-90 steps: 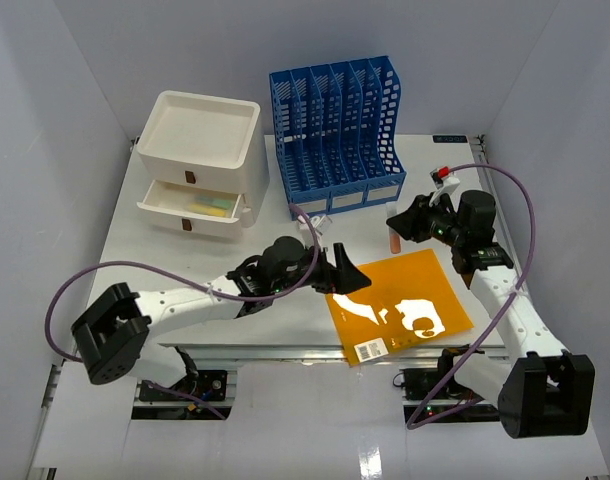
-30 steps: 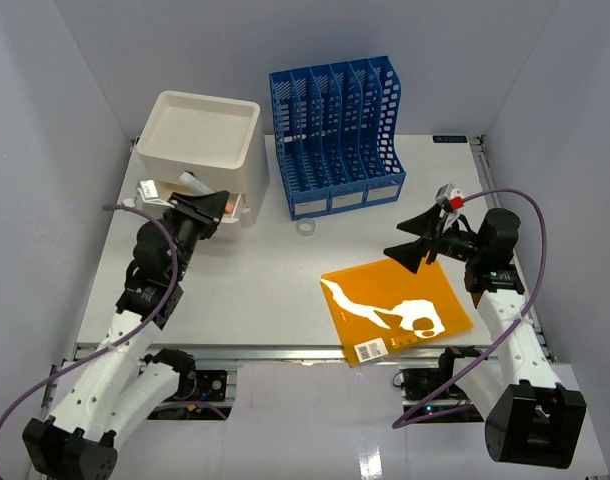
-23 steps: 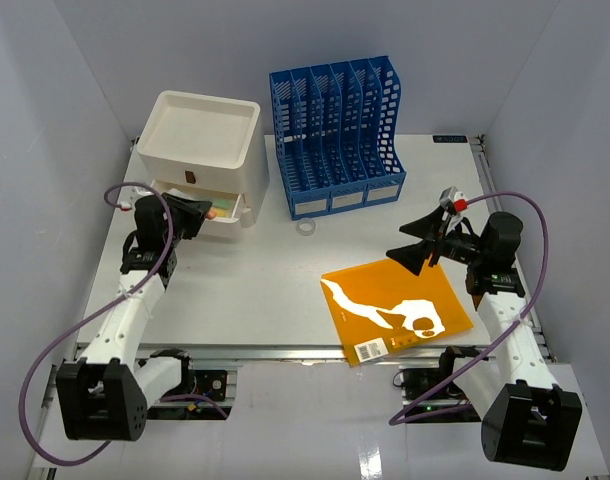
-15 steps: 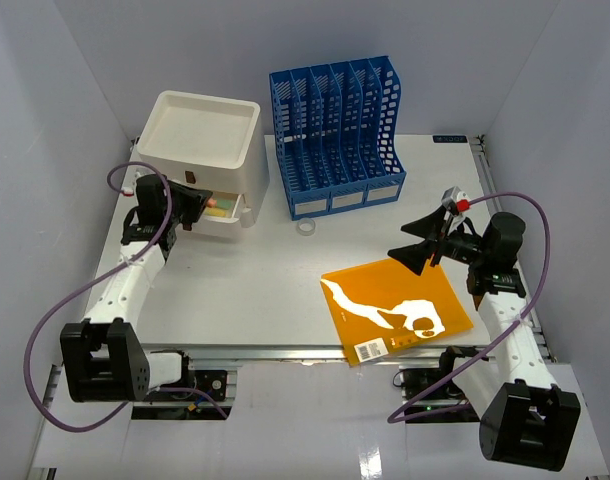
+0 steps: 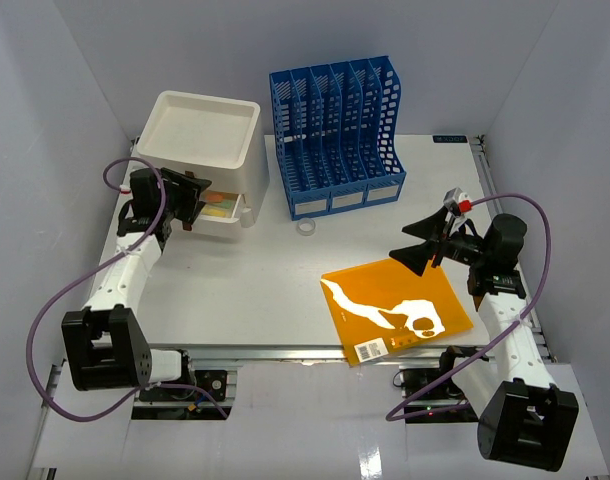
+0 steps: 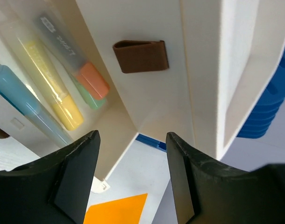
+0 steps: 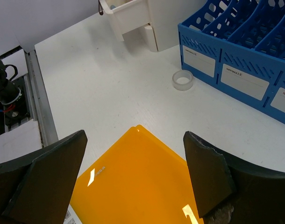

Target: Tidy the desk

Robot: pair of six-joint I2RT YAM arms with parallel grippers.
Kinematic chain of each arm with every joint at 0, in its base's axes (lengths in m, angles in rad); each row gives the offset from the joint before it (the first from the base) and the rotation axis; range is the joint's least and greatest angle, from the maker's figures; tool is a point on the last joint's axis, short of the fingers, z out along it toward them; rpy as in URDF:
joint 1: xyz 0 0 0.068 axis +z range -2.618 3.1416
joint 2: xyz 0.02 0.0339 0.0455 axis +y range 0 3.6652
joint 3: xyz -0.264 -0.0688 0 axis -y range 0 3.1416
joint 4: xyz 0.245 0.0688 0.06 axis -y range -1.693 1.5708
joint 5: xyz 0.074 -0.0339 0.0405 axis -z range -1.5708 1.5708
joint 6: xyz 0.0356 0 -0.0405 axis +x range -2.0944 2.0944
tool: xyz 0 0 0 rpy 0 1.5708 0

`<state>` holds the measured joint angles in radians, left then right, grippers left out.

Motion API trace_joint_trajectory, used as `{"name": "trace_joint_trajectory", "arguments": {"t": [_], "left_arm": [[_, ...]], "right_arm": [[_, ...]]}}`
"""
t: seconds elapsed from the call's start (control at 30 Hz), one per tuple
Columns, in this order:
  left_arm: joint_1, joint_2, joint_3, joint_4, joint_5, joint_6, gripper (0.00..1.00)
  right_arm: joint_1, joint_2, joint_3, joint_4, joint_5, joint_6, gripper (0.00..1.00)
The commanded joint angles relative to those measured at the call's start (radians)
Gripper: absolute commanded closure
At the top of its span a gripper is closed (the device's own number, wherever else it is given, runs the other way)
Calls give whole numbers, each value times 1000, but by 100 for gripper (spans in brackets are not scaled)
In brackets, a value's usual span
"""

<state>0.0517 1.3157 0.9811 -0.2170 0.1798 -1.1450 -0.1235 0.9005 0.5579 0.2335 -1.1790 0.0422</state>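
The white desk (image 5: 245, 290) carries a white drawer unit (image 5: 200, 150) at the back left, its lower drawer (image 5: 225, 212) pulled out. My left gripper (image 5: 192, 195) hangs at that drawer's left end, open and empty. In the left wrist view the left gripper (image 6: 133, 179) looks past loose highlighters (image 6: 53, 88) in the drawer and a brown handle (image 6: 141, 56). My right gripper (image 5: 421, 245) is open and empty above the far edge of an orange folder (image 5: 395, 308). The right wrist view shows the right gripper (image 7: 128, 179) over that orange folder (image 7: 138, 186).
A blue file rack (image 5: 335, 130) stands at the back centre, right of the drawer unit. A small clear tape roll (image 5: 306, 228) lies in front of it, also in the right wrist view as the tape roll (image 7: 183, 79). Metal rails (image 5: 285, 350) edge the near side.
My left arm has drawn back to the left of the drawer unit and its jaws have closed a little beside the open drawer. The right arm has barely moved.
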Motion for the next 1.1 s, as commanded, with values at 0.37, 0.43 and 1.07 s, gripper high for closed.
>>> {"name": "trace_joint_trajectory", "arguments": {"t": [0.37,0.43,1.07], "left_arm": [[75,-481,-205,-109,42,124,62],[115,-531,-280,-120,62,113,68],[191,-110,-303,36,54,193,83]], "right_arm": [[-11,-16,-10,32,-59,-54,10],[-11,-11,-10,27,-56,-67,10],[-21,17,-4,15,-55,-73,10]]}}
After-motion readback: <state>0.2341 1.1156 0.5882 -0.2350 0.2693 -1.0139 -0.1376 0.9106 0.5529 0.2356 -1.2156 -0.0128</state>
